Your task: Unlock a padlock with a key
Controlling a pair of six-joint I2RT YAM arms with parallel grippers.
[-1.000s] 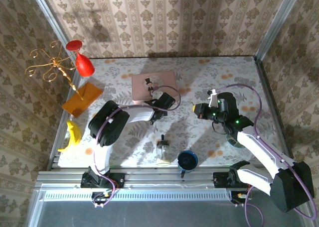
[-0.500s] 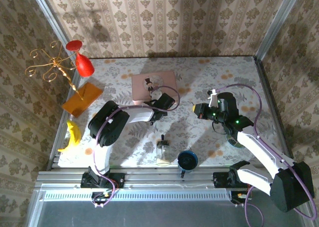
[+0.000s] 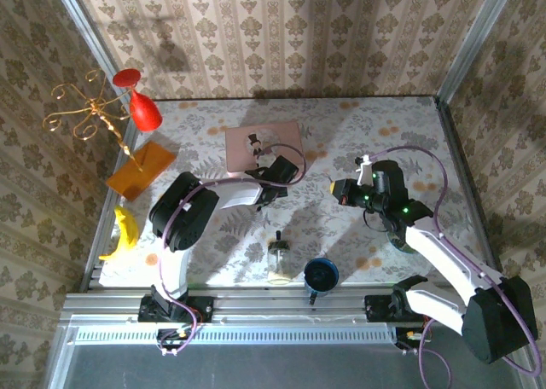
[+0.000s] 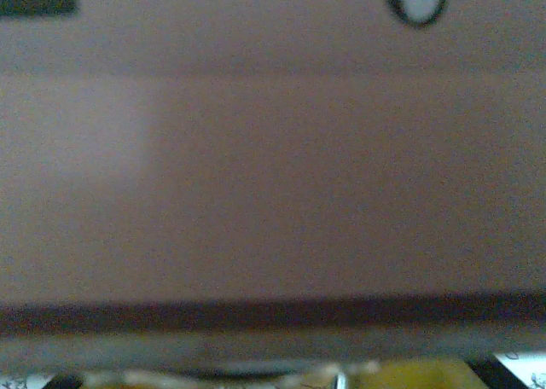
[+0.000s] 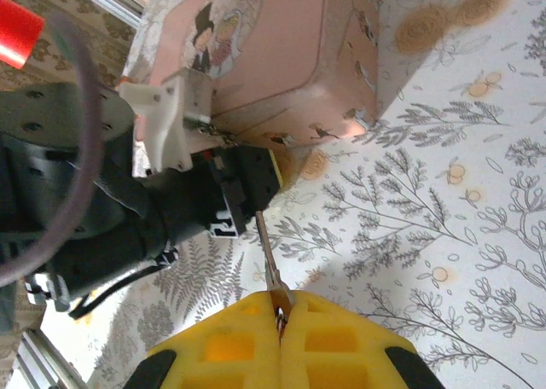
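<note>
Right gripper (image 5: 280,310) clamping shut on key (image 5: 267,257), blade pointing ahead toward left gripper (image 5: 246,184), its grip unclear, pink box (image 5: 273,52) also in view.

Tally on the bench (image 3: 358,124): one key (image 5: 273,278), pinched in my right jaws. One pink box (image 3: 286,137). What my left jaws hold, if anything, is unclear. One each elsewhere: glass jar (image 3: 279,259), blue cup (image 3: 322,275), banana (image 3: 124,231), red goblet (image 3: 141,107), gold wire stand (image 3: 92,109), orange slab (image 3: 141,167).
</note>
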